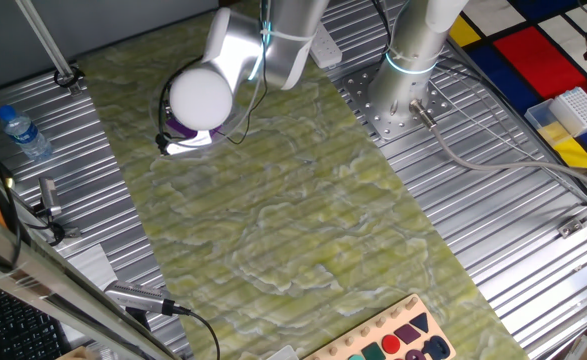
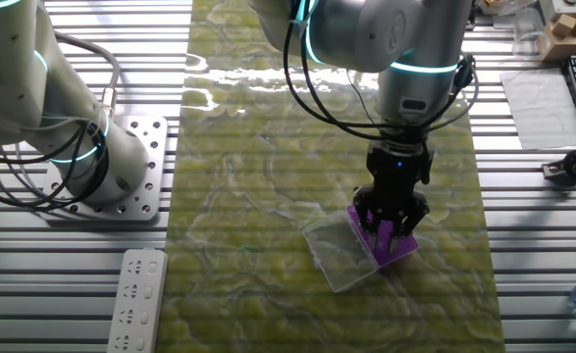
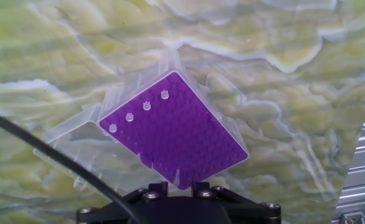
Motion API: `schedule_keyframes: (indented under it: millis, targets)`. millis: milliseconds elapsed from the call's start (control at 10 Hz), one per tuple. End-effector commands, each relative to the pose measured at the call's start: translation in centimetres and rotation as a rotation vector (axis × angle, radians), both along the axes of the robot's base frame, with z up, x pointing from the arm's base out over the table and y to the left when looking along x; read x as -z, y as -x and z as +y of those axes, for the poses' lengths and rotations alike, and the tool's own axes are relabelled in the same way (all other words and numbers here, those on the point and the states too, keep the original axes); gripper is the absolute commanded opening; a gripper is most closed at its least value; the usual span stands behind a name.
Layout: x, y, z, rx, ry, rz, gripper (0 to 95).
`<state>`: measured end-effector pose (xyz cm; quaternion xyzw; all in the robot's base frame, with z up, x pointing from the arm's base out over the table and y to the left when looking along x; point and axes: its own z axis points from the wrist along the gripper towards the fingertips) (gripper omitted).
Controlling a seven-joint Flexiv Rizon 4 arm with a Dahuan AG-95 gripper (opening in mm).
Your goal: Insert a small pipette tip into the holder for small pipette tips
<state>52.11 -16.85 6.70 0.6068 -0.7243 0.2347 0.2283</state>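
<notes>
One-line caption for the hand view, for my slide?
Hand view: tool base above flat purple square holder, four clear tips seated along one edge, clear cover open beside it.

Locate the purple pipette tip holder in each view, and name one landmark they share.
One fixed view: holder, upper left, mostly hidden under the arm.
Other fixed view: holder, lower right of centre, beneath the pincer.
Hand view: holder, centre.
Shared landmark: green marbled mat.

A robotics lab: slatted aluminium table point(image 1: 493, 210), bolted arm base point(image 1: 398, 105), pipette-tip rack point(image 1: 580, 108).
</notes>
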Motion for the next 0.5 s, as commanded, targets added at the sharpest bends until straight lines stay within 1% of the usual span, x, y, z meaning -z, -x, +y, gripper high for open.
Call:
schedule_keyframes:
  millis: [100, 200, 300, 400, 500]
  targets:
    - [0.0, 0.0, 0.1, -0.001, -0.003, 0.003, 19.0]
    - [-0.3, 0.1, 0.1, 0.009, -0.007, -0.004, 19.0]
    - [-0.7, 0.2, 0.2, 0.044, -0.022, -0.027, 19.0]
    - [-1.6, 0.6, 0.3, 0.164, -0.088, -0.109, 0.0]
    - [-2.1, 0.8, 0.5, 0.25, -0.14, -0.16, 0.0]
